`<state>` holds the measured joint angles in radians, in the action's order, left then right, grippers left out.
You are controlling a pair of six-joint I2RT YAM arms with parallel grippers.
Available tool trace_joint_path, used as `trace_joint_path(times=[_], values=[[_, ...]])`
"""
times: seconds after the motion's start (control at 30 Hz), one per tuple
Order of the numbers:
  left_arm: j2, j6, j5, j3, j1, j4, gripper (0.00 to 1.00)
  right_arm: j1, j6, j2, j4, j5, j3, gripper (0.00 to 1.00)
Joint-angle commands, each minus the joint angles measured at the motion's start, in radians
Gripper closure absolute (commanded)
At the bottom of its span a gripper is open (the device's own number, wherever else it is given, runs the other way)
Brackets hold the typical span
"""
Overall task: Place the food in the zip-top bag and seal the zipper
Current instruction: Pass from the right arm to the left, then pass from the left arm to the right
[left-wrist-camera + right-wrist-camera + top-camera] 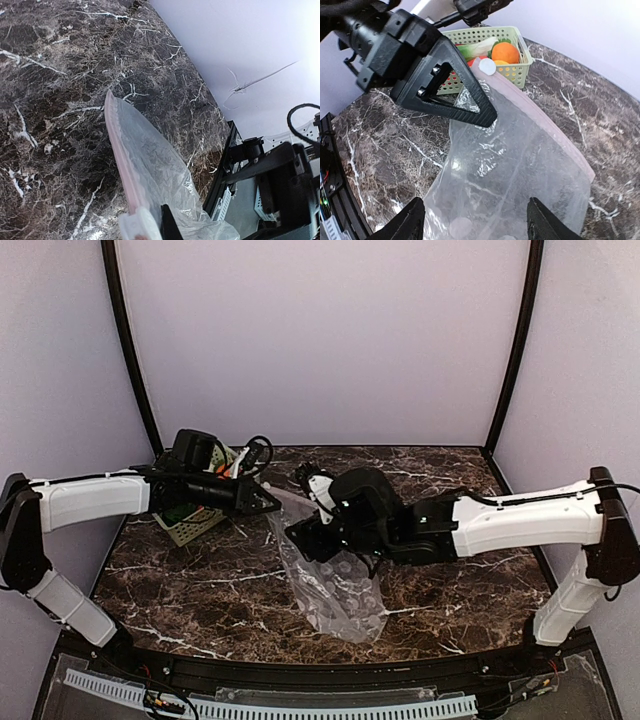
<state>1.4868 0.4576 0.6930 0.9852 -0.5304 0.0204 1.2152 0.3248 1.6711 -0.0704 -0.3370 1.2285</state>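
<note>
status: early stage; no item loaded. the zip-top bag (pixel 335 585) lies crumpled on the table (pixel 200 580), lower centre of the top view, and appears empty. the right gripper (pixel 480 225) hovers over the bag, fingers apart, holding nothing. the left gripper (pixel 484 116) is clamped on the bag's rim at the zipper (pixel 119 150), holding that edge raised. the food (pixel 504 52) lies in the basket (pixel 517 70), upper left, beyond the left arm. outstanding: spread the mouth, transfer every piece, press the zipper shut.
</note>
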Motion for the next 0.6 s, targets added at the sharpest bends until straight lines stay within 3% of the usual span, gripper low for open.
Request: trace_joint_path(times=[0.0, 0.33, 0.43, 0.57], values=[[-0.084, -0.108, -0.027, 0.038, 0.003, 0.057, 0.99, 0.0, -0.084, -0.173, 0.052, 0.019, -0.087, 0.27], [-0.13, -0.349, 0.141, 0.101, -0.083, 0.169, 0.99, -0.174, -0.175, -0.4, -0.137, 0.57, -0.069, 0.23], [-0.13, -0.464, 0.189, 0.128, -0.108, 0.245, 0.99, -0.211, -0.199, -0.424, -0.191, 0.676, -0.034, 0.2], [-0.126, -0.501, 0.271, 0.132, -0.139, 0.27, 0.99, -0.257, -0.241, -0.398, -0.266, 0.788, 0.024, 0.2]])
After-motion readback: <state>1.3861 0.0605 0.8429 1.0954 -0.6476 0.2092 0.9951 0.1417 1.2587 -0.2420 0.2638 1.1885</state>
